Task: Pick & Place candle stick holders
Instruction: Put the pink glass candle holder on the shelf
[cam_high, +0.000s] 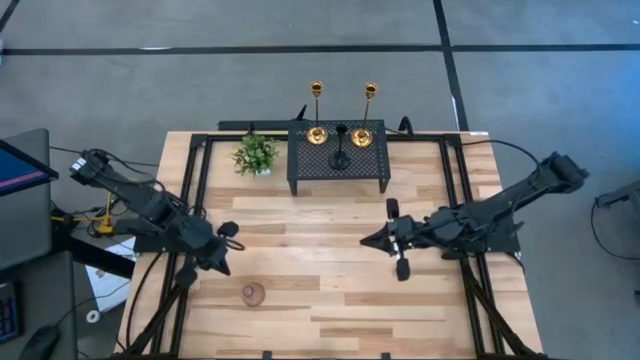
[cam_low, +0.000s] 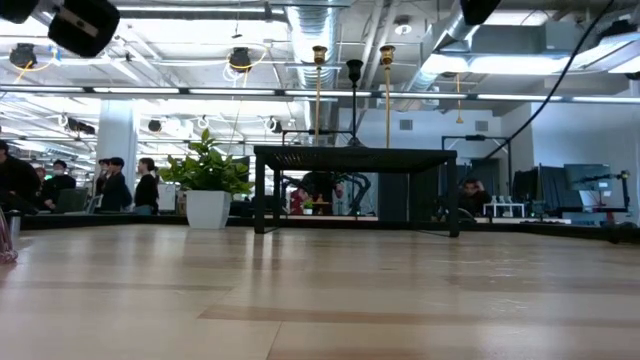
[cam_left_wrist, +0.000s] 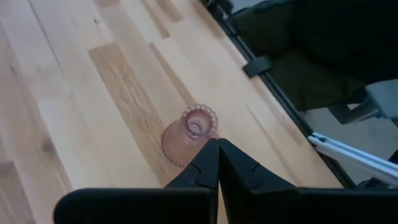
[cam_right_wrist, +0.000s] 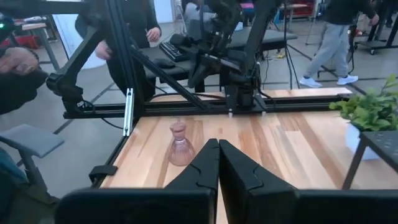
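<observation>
The pink glass holder (cam_high: 254, 293) stands alone on the worktop (cam_high: 330, 300) at about seven o'clock, well apart from the two gold ones (cam_high: 316, 133) up on the black stand (cam_high: 338, 152) at twelve. It looks light, slick and breakable; I'd pinch its narrow neck. The left hand (cam_high: 228, 250) hovers well above the table to its left, at eight, fingers pressed together, empty. The right hand (cam_high: 397, 238) waits at three, likewise closed on nothing.

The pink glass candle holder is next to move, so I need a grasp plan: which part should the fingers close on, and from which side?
Probably from above. The pink glass candle holder stands upright alone on the table, flared base below a narrower neck. Close on the neck. The left gripper, now shut, is nearest.
</observation>
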